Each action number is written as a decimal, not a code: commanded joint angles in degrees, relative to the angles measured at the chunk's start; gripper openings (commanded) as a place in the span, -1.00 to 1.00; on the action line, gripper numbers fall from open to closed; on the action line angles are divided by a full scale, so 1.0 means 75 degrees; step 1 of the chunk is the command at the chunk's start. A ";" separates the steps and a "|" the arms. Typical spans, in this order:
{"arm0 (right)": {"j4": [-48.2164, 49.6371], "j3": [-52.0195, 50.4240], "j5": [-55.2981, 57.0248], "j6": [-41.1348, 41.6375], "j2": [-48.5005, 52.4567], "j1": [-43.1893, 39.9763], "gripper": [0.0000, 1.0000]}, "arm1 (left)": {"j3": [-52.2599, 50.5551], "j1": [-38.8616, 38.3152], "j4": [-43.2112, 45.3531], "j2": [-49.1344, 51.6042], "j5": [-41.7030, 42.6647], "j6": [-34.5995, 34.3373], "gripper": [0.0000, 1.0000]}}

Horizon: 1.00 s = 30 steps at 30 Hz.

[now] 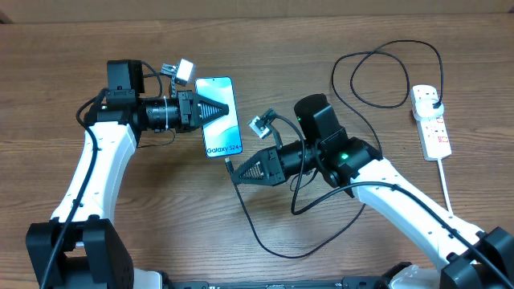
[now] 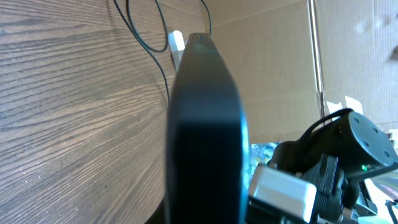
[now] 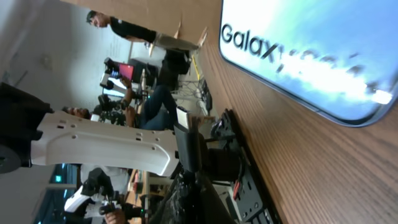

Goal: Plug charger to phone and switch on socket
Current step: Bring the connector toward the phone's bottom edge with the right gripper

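Observation:
The phone (image 1: 226, 135) shows its light blue "Galaxy S24" screen, and my left gripper (image 1: 222, 110) is shut on it from the left. In the left wrist view only the phone's dark edge (image 2: 205, 137) shows, filling the middle. My right gripper (image 1: 234, 169) is shut on the connector end of the charger (image 1: 250, 222), just below the phone's bottom edge. The thin black cable loops over the table to a white plug (image 1: 431, 97) seated in the white socket (image 1: 436, 132) at the far right. In the right wrist view the phone's screen (image 3: 311, 43) lies close ahead of the connector (image 3: 188, 144).
The socket's white cord (image 1: 446, 189) runs toward the front right. A large loop of black cable (image 1: 384, 76) lies between the right arm and the socket. A cardboard wall (image 2: 280, 68) stands behind the wooden table (image 1: 161, 217).

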 commanded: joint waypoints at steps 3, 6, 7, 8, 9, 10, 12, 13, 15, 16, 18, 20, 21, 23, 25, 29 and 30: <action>-0.0309 0.0195 0.0667 -0.0029 -0.0093 0.0221 -0.93 | 0.0003 -0.0015 0.0038 0.0000 0.0233 0.0114 -0.92; -0.0335 0.0195 0.0915 -0.0020 -0.0093 0.0239 -0.93 | 0.0003 -0.0015 0.0038 0.0000 0.0233 0.0108 -0.91; -0.0312 0.0195 0.1000 0.0006 -0.0093 0.0239 -0.93 | 0.0003 -0.0015 0.0038 0.0000 0.0233 0.0085 -0.91; -0.0312 0.0195 0.1113 0.0015 -0.0093 0.0239 -0.93 | 0.0003 -0.0015 0.0038 0.0000 0.0227 0.0035 -0.91; -0.0312 0.0195 0.1262 0.0050 -0.0093 0.0239 -0.93 | 0.0003 -0.0015 0.0044 0.0000 0.0224 -0.0058 -0.92; -0.0312 0.0195 0.1373 0.0093 -0.0093 0.0239 -0.93 | 0.0003 -0.0015 0.0064 0.0000 0.0224 -0.0154 -0.91; -0.0291 0.0195 0.1562 0.0169 -0.0093 0.0239 -0.93 | 0.0003 -0.0015 0.0111 0.0000 0.0178 -0.0399 -0.91; -0.0283 0.0195 0.1652 0.0219 -0.0093 0.0239 -0.93 | 0.0003 -0.0015 0.0125 0.0000 0.0090 -0.0580 -0.92; -0.0254 0.0195 0.1757 0.0259 -0.0093 0.0239 -0.93 | 0.0003 -0.0015 0.0181 0.0000 -0.0006 -0.0784 -0.91; -0.0236 0.0195 0.1754 0.0262 -0.0093 0.0239 -0.93 | 0.0003 -0.0015 0.0204 0.0000 -0.0006 -0.0833 -0.91; -0.0227 0.0195 0.1754 0.0262 -0.0093 0.0239 -0.93 | 0.0003 -0.0015 0.0213 0.0000 0.0003 -0.0927 -0.92; -0.0227 0.0195 0.1754 0.0300 -0.0093 0.0239 -0.93 | 0.0003 -0.0015 0.0213 0.0000 0.0006 -0.0976 -0.92; -0.0224 0.0195 0.1754 0.0358 -0.0093 0.0239 -0.93 | 0.0003 -0.0015 0.0216 0.0000 0.0006 -0.0976 -0.92; -0.0169 0.0195 0.1749 0.0379 -0.0093 0.0242 -0.93 | 0.0003 -0.0015 0.0227 0.0000 0.0009 -0.0973 -0.91; -0.0076 0.0195 0.1722 0.0408 -0.0093 0.0239 -0.93 | 0.0003 -0.0015 0.0227 0.0000 0.0009 -0.0973 -0.92; 0.0029 0.0195 0.1719 0.0463 -0.0093 0.0239 -0.93 | 0.0003 -0.0015 0.0408 0.0000 0.0265 -0.0976 -0.92; 0.0032 0.0195 0.1719 0.0466 -0.0093 0.0239 -0.93 | 0.0003 -0.0015 0.0510 0.0000 0.0391 -0.0976 -0.92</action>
